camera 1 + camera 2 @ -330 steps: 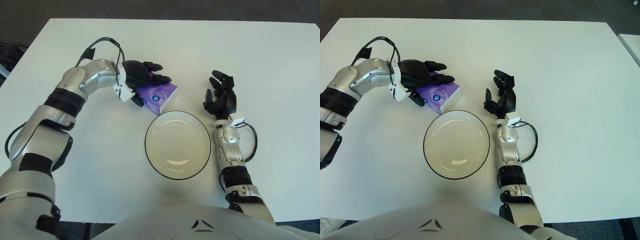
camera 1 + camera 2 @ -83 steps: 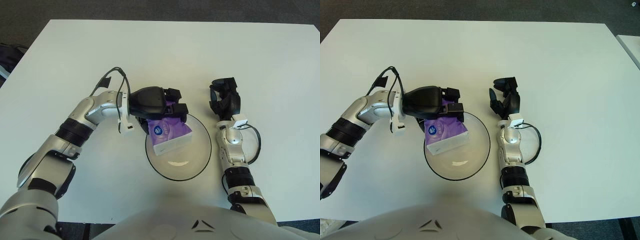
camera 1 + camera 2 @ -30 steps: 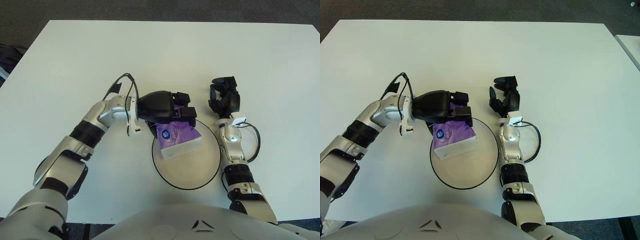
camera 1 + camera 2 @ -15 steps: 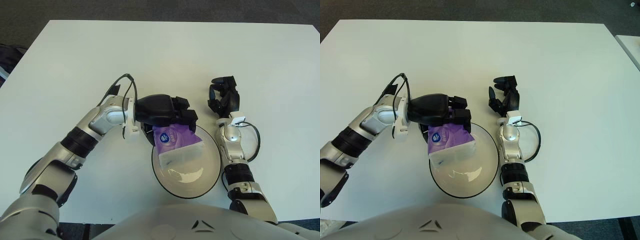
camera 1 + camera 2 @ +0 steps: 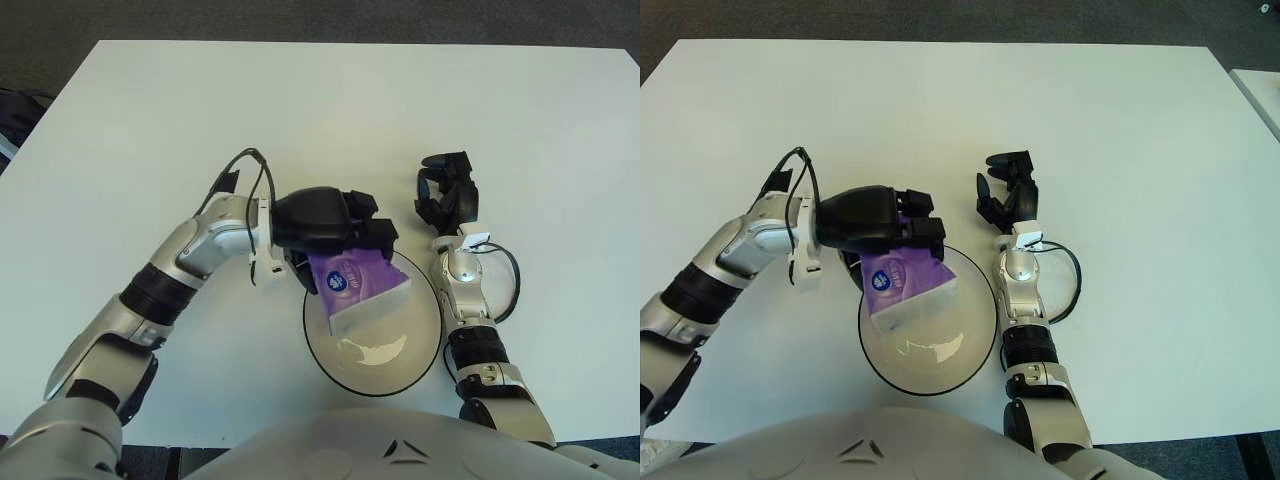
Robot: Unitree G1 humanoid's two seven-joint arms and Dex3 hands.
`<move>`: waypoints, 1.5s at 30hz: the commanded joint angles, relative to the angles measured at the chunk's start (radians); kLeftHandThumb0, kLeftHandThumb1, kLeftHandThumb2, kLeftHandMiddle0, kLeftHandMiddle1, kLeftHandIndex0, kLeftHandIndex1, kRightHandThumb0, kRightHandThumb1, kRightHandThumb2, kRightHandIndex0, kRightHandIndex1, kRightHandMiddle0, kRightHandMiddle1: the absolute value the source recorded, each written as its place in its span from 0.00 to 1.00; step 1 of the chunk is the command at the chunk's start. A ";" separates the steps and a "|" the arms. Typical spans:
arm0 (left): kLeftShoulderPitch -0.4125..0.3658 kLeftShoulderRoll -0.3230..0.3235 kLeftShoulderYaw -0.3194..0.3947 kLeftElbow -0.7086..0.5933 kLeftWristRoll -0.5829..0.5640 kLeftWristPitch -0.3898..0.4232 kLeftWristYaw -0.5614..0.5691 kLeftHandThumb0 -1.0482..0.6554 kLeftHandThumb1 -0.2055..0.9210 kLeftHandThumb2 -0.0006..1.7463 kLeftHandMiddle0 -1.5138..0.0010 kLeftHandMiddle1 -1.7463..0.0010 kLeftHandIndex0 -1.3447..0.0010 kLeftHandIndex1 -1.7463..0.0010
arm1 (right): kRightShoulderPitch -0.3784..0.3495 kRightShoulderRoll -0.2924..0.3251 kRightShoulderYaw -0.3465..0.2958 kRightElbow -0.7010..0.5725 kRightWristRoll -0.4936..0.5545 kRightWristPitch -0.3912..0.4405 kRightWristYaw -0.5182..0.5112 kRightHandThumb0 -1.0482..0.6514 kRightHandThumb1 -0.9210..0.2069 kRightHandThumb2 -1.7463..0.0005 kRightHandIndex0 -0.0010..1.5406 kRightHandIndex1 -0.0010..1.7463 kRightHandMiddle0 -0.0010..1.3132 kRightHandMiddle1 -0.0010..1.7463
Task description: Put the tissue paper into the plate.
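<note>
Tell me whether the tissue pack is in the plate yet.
Over it, not released: the left hand grips the tissue pack, tilted above the plate. Contact with the plate cannot be told.

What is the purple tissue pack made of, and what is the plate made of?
The tissue pack, held by the left hand over the plate, looks like thin soft plastic film: it is glossy with printing on it. The plate looks like glazed ceramic or hard plastic: smooth, white, dark-rimmed, with a bright reflection. The right hand shows beside the plate, to its right.
</note>
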 commanded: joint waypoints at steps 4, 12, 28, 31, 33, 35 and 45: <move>-0.003 -0.009 0.021 -0.008 0.004 -0.038 0.026 0.36 0.62 0.63 0.28 0.00 0.64 0.00 | 0.093 0.003 0.000 0.094 -0.006 0.076 -0.007 0.61 0.19 0.59 0.33 0.90 0.21 0.88; -0.005 -0.005 0.024 -0.005 -0.009 -0.053 0.016 0.36 0.61 0.63 0.28 0.00 0.64 0.00 | 0.088 0.005 -0.002 0.096 -0.002 0.085 -0.008 0.61 0.19 0.59 0.32 0.88 0.19 0.90; 0.000 -0.028 0.036 0.049 0.004 -0.136 0.063 0.36 0.60 0.64 0.25 0.00 0.63 0.00 | 0.085 0.006 0.001 0.103 -0.003 0.072 -0.008 0.61 0.15 0.62 0.31 0.88 0.18 0.90; 0.001 -0.030 0.035 0.056 0.001 -0.143 0.065 0.36 0.60 0.64 0.25 0.00 0.63 0.00 | 0.085 0.007 0.001 0.103 -0.001 0.073 -0.008 0.61 0.15 0.62 0.31 0.88 0.18 0.90; 0.001 -0.030 0.030 0.059 -0.013 -0.143 0.060 0.36 0.60 0.64 0.25 0.00 0.63 0.00 | 0.086 0.008 0.001 0.102 -0.004 0.074 -0.012 0.61 0.15 0.63 0.31 0.88 0.18 0.90; 0.002 -0.025 0.019 0.055 -0.039 -0.125 0.040 0.36 0.60 0.64 0.25 0.00 0.63 0.00 | 0.086 0.009 0.001 0.101 -0.006 0.075 -0.016 0.61 0.15 0.63 0.31 0.87 0.18 0.90; 0.033 -0.009 -0.008 -0.016 -0.096 -0.031 -0.043 0.36 0.60 0.64 0.25 0.00 0.63 0.00 | 0.086 0.008 -0.002 0.102 0.002 0.076 -0.012 0.61 0.15 0.63 0.31 0.87 0.19 0.90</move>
